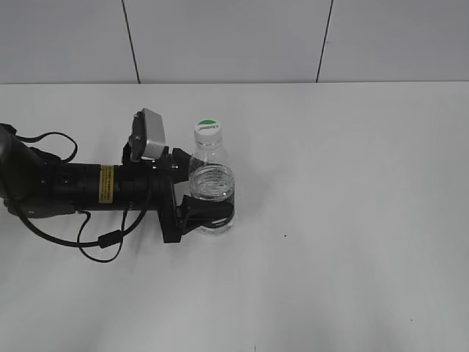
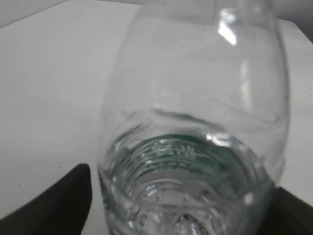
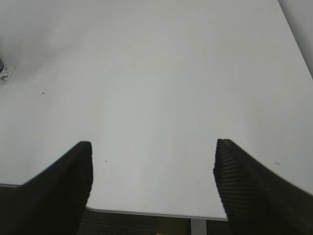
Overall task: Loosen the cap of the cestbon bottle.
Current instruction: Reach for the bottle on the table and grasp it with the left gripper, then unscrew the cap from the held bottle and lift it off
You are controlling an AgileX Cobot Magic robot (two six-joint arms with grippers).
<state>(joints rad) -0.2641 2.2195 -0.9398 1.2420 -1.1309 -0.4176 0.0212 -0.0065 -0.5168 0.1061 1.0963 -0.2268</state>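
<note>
Left claw (image 1: 207, 209) around upright bottle (image 1: 212, 187)

Bright, even light, faint shadows on the table (image 1: 352, 220); blurred close-up of the cestbon bottle (image 2: 195, 122) with white glare.

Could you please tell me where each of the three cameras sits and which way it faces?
Exterior: high in front, slanting down at the white table; left gripper around the small clear plastic bottle with white cap.
Left wrist: on that arm, close behind the bottle; finger edges show.
Right wrist: over bare table; right gripper open.
Shared: bottle, table.
</note>
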